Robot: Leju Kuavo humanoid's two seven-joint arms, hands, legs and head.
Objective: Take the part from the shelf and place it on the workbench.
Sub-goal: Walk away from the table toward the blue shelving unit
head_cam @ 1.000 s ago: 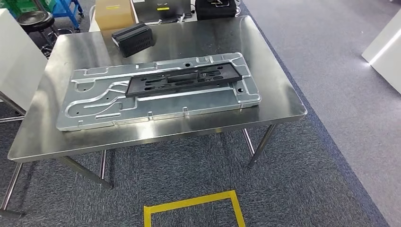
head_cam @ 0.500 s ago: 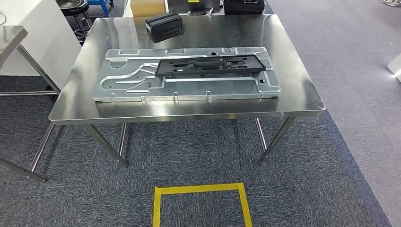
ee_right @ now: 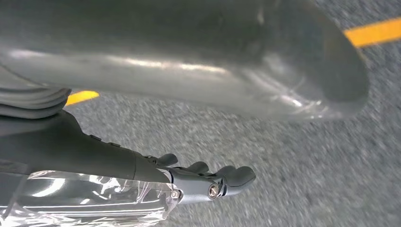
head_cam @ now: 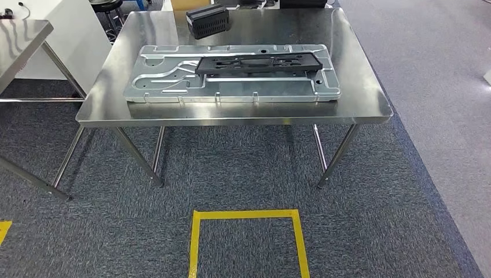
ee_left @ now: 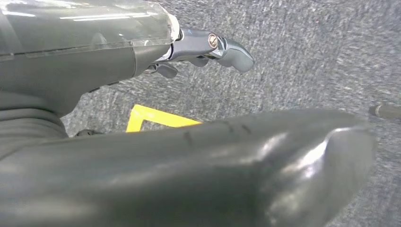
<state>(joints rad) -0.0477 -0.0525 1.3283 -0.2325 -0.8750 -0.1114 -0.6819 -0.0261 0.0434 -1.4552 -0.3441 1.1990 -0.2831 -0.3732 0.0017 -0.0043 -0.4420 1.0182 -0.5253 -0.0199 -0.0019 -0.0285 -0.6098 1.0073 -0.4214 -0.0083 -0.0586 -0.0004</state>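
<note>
so the steel workbench (head_cam: 370, 92) stood straight ahead on grey carpet (head_cam: 243, 174). a big silver panel (head_cam: 173, 87) lay flat on it, and the black part (head_cam: 257, 63) lay on top of that panel, towards the right half. a black box (head_cam: 208, 21) sat at the far edge, well apart from the panel. yellow tape (head_cam: 246, 215) marked a square on the floor in front of the bench. left hand (ee_left: 208, 47) hung over the carpet, fingers loosely out, holding nothing. right hand (ee_right: 208, 182) was the same deal, fingers slightly bent and apart, nothing in it. a second steel table (head_cam: 20, 40) stood off to the left.
</note>
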